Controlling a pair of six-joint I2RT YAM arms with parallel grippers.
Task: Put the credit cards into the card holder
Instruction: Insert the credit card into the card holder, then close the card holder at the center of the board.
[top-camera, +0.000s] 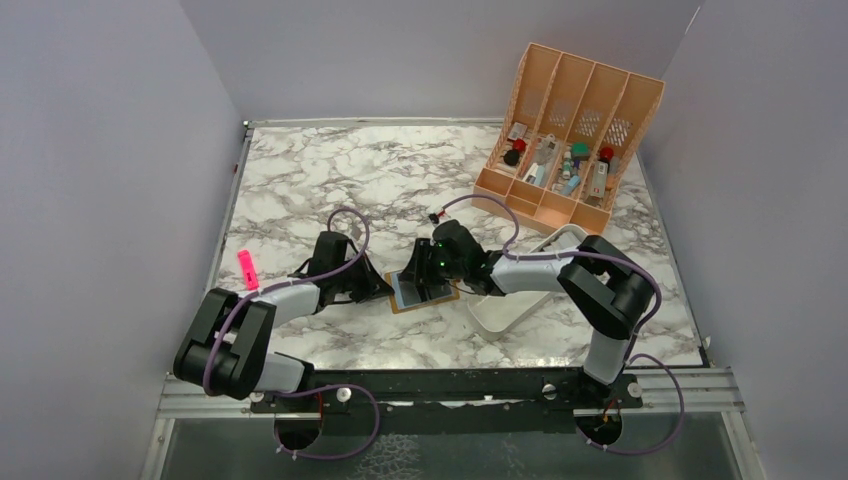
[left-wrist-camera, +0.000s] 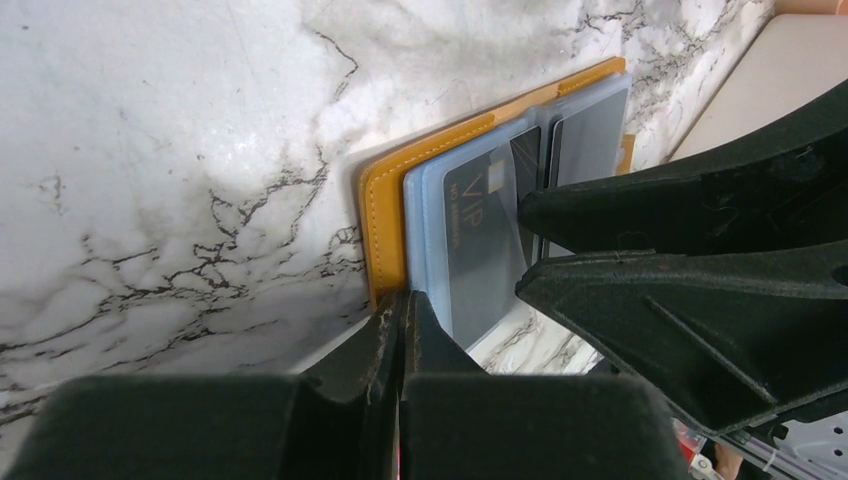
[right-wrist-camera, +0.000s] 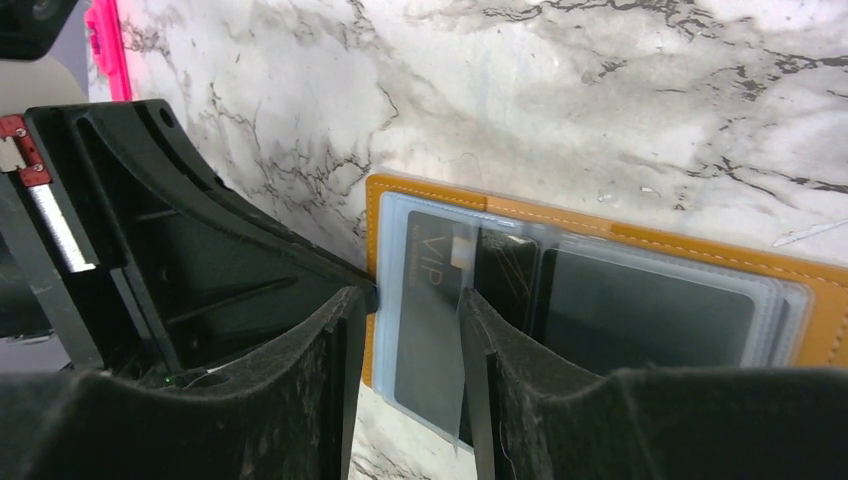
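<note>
**Both end effectors down on the open card holder**

Find the card holder (left-wrist-camera: 385, 225) spread open and flat on the marble table (top-camera: 330, 180), near the front edge between the two arms — mustard-orange border outside, pale blue clear sleeves inside. Spot one credit card (left-wrist-camera: 465, 250), dark with "VIP" printed along it, lying in the sleeve half nearer the left arm. See a second dark card (right-wrist-camera: 645, 310) under the sleeve of the other half, just beside the first.

Log the left end effector (left-wrist-camera: 402, 335) as closed: fingers pressed together with only a hairline slit, tips right on the holder's orange edge midway along one side, seemingly pinching that edge. Log the right end effector (right-wrist-camera: 410, 300) as low over the VIP half, fingers apart, one on each side of the credit card, tips down at the sleeves. Note a thin translucent strip (right-wrist-camera: 462, 340) standing along the inner face of one right finger — cannot tell whether sleeve leaf or card edge, nor whether gripped or merely touched. Cannot call the right one gripping or free.

Elsewhere, mark the white tray (top-camera: 505, 312) just right of the holder, partly under the right arm. Add the peach slotted organiser (top-camera: 585, 95) at the far right corner, well apart, holding small odds and ends. Add the pink highlighter (top-camera: 247, 268) on the table, left of the left arm.
</note>
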